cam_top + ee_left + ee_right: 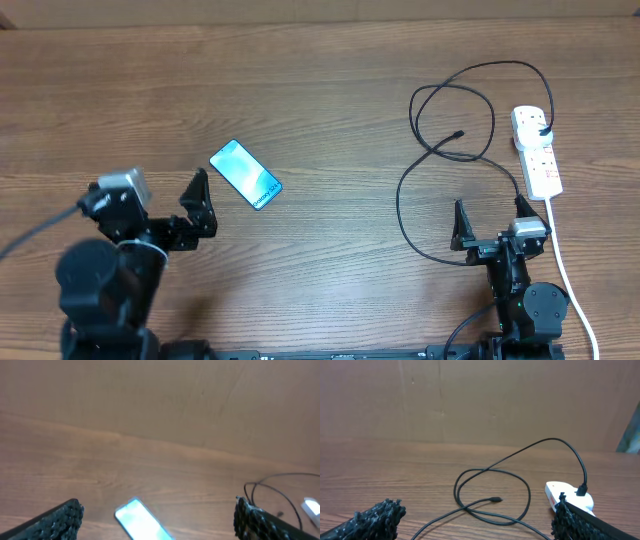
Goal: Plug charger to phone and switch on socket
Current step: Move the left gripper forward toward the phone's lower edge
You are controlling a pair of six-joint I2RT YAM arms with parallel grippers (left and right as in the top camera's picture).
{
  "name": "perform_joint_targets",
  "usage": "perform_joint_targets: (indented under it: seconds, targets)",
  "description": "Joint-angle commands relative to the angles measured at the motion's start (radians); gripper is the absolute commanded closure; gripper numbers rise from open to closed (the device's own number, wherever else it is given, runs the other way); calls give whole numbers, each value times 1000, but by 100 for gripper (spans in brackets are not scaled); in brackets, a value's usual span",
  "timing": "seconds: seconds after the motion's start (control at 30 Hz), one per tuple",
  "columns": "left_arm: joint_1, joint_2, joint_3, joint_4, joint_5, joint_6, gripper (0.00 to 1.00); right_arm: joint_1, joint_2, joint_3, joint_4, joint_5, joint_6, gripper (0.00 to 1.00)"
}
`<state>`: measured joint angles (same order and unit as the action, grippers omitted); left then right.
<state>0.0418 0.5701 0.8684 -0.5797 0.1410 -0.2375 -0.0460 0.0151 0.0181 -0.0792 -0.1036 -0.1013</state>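
Note:
The phone (pixel 245 174) lies flat on the wooden table, screen up, tilted diagonally; it also shows in the left wrist view (pixel 142 521). My left gripper (pixel 202 205) is open and empty, just left of and below the phone. The black charger cable (pixel 450 120) lies in loops at the right, its small connector (pixel 459 133) free on the table, also in the right wrist view (pixel 495 499). Its plug (pixel 545 131) sits in the white socket strip (pixel 538 155). My right gripper (pixel 490 222) is open and empty, near the strip's lower end.
The socket's thick white cord (pixel 567 270) runs down the right side past my right arm. A brown wall stands behind the table in both wrist views. The cable's lower loop (pixel 402 215) lies left of my right gripper.

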Motion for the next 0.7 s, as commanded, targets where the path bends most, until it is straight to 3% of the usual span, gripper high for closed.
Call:
perform_joint_targets:
  seconds: [0.0, 0.2, 0.3, 0.67]
  targets:
    - [4, 107, 153, -65, 103, 9, 0, -5, -2, -10, 4, 6, -1, 0]
    - [4, 181, 207, -114, 428, 28, 0, -5, -2, -10, 4, 5, -1, 0]
    - [4, 204, 206, -185, 426, 26, 0, -5, -2, -10, 4, 6, -1, 0]
    - [3, 255, 207, -168, 439, -14, 0, -5, -2, -10, 4, 5, -1, 0]
